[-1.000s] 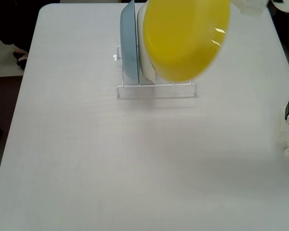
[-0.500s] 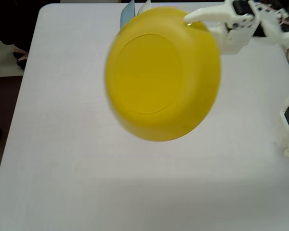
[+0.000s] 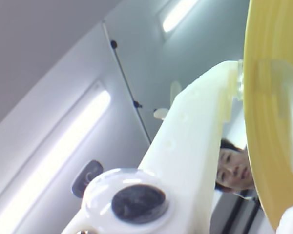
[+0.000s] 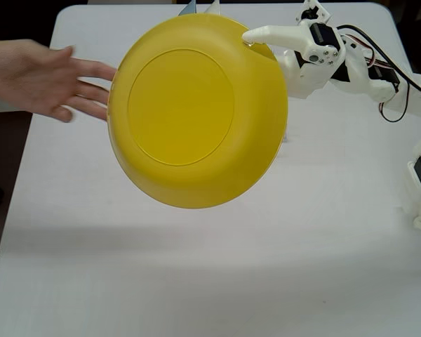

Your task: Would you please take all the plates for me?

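White table (image 4: 196, 281), mostly bare

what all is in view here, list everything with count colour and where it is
yellow plate: one, yellow, held up above the table's middle, underside toward the fixed view
other plates: two tips, light blue and white, showing behind the yellow plate's top edge
table: one, white, fills the fixed view
person's hand: one, bare, open, reaching in from the left beside the yellow plate
person's face: one, in the wrist view beyond the gripper
arm: one, white, from the right
gripper: one, white, shut on the yellow plate's rim
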